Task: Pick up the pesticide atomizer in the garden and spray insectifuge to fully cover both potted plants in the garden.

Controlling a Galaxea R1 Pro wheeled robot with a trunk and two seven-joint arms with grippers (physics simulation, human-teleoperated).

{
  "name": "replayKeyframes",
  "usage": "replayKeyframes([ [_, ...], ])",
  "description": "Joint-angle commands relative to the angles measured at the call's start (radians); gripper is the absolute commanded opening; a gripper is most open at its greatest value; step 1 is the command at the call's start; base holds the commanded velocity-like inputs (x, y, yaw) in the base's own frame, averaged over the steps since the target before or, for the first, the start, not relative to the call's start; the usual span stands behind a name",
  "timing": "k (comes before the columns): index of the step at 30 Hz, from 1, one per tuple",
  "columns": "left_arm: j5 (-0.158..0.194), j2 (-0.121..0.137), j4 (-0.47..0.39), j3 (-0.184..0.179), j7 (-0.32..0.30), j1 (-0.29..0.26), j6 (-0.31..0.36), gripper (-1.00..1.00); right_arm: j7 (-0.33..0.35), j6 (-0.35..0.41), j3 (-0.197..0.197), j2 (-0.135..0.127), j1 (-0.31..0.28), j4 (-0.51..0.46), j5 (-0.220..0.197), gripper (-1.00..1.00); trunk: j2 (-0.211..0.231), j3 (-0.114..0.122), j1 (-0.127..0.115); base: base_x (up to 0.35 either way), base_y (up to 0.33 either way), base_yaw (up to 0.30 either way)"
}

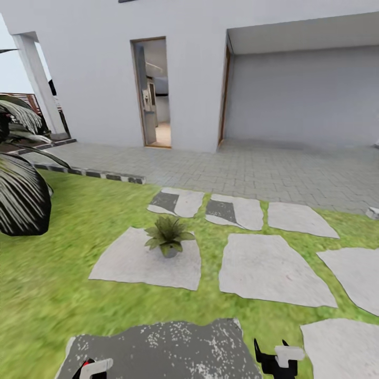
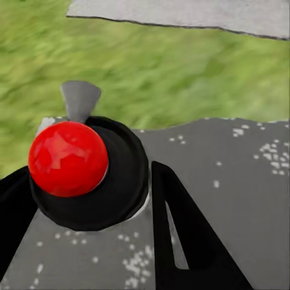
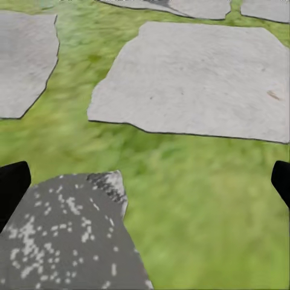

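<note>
Gripping atomizer (image 2: 84,169), left gripper (image 2: 90,205) clenched around it; right gripper (image 3: 145,181) spread wide, potted plant (image 1: 168,237) well ahead.

The head view looks forward and down from standing height across the lawn (image 1: 63,273) and pale stepping stones (image 1: 273,268) toward the paved patio (image 1: 263,168) and the house wall (image 1: 95,68), with a dark speckled stone (image 1: 163,350) at its near edge. The left wrist view sits very close above that speckled stone (image 2: 241,181), looking along its end effector (image 2: 90,199) toward grass. The right wrist view looks low over the same speckled stone (image 3: 66,235) and the grass to a pale stepping stone (image 3: 199,78), which the head view shares.
</note>
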Motion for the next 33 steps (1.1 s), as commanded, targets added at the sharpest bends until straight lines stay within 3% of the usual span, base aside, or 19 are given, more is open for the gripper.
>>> replayKeyframes([
  [1,0.006,0.000,0.001,-0.001,-0.001,-0.001,-0.003,-1.00,-0.001,-0.003,-0.001,0.000,-0.001,0.001,0.000,1.00,0.000,-0.001,0.000,0.164,0.303,-0.006],
  [23,0.006,0.000,0.002,-0.001,-0.001,-0.001,-0.003,-1.00,-0.001,-0.003,-0.001,0.000,-0.001,0.001,0.001,1.00,0.000,-0.001,0.000,0.142,0.314,-0.004],
  [33,0.006,0.000,0.002,-0.001,-0.001,-0.001,-0.003,-1.00,-0.001,-0.003,-0.001,0.000,-0.001,0.001,0.000,1.00,0.000,0.003,0.000,0.139,0.316,-0.211],
])
